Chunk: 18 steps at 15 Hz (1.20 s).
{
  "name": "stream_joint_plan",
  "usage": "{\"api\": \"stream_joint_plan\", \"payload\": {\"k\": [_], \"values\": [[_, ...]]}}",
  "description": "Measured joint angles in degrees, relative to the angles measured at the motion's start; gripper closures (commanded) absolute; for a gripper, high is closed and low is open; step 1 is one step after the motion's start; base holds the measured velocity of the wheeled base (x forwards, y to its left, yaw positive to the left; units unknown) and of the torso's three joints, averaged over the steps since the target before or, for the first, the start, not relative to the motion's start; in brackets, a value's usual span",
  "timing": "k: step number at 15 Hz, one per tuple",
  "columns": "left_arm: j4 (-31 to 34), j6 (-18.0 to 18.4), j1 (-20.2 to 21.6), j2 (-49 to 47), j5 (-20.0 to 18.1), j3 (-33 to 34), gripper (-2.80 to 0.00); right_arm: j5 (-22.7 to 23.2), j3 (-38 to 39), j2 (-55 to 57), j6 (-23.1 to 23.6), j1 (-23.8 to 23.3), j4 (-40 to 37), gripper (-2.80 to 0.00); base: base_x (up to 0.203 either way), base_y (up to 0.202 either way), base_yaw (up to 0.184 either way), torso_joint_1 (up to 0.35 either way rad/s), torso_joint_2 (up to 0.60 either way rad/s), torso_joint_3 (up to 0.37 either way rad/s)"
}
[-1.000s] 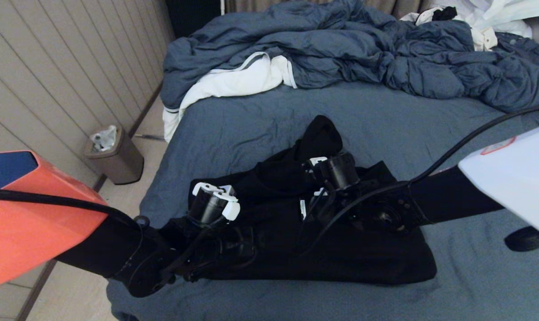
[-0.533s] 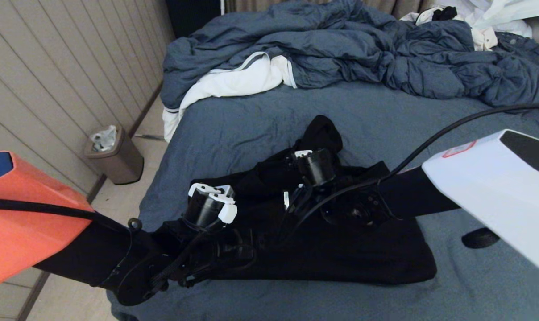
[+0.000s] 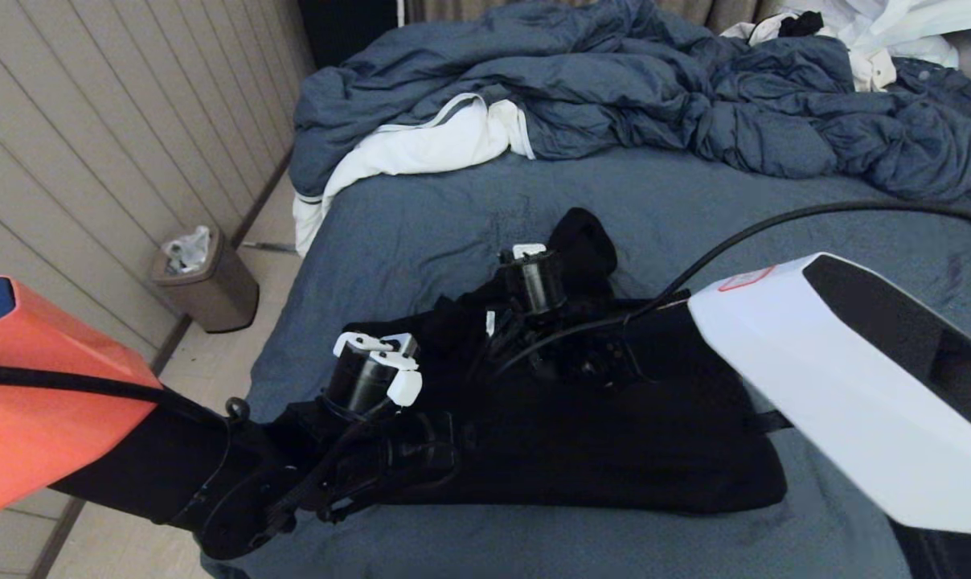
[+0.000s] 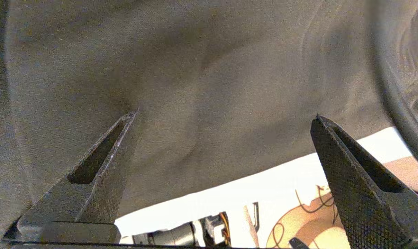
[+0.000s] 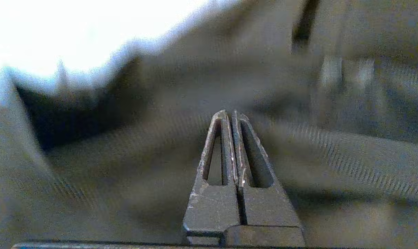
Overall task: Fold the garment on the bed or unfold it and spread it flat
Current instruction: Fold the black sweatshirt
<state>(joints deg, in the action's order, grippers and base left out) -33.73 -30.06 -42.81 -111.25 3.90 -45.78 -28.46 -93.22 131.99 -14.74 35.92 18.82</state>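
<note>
Bedding first: the bed (image 3: pixel 421 233) is carrying the garment (image 3: pixel 614 458), bunched near our front edge. We are judging it soft, limp and fairly heavy, best pinched at a hem or sleeve edge. Our left gripper (image 4: pixel 223 117) is standing wide over the cloth; our right gripper (image 5: pixel 229 116) is pressing fully closed, seemingly gripping nothing.

Rumpled duvet (image 3: pixel 630 88), white clothing (image 3: pixel 887 32), bin (image 3: pixel 204 281)

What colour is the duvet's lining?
White, on the blue-grey duvet; lining shows best in the head view.
</note>
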Motion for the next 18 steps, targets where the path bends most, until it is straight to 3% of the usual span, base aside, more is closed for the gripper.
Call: {"api": "stream_joint_plan", "payload": {"k": [5,9,13,16,18], "values": [[-1.4,0.0,0.1,-0.3,0.1,0.6,-2.8,-7.9,-13.1,8.0,0.5,2.0,6.3,0.0,0.0,0.0,0.0,0.0,0.0,0.0],[-1.5,0.0,0.2,-0.2,0.1,0.9,-2.8,-9.4,-14.2,7.8,1.1,2.4,6.4,0.0,0.0,0.0,0.0,0.0,0.0,0.0],[-0.7,0.1,2.6,0.8,0.1,-0.5,-2.8,-6.8,-2.0,-2.2,1.5,0.2,5.6,0.0,0.0,0.0,0.0,0.0,0.0,0.0],[-0.6,0.3,4.9,0.9,0.0,-2.2,-2.8,0.0,11.3,-10.5,1.5,-6.9,2.3,0.0,0.0,0.0,0.0,0.0,0.0,0.0],[-1.0,0.4,5.1,-0.3,0.0,-2.7,-2.8,7.8,19.8,-14.8,1.4,-10.1,1.1,0.0,0.0,0.0,0.0,0.0,0.0,0.0]]}}
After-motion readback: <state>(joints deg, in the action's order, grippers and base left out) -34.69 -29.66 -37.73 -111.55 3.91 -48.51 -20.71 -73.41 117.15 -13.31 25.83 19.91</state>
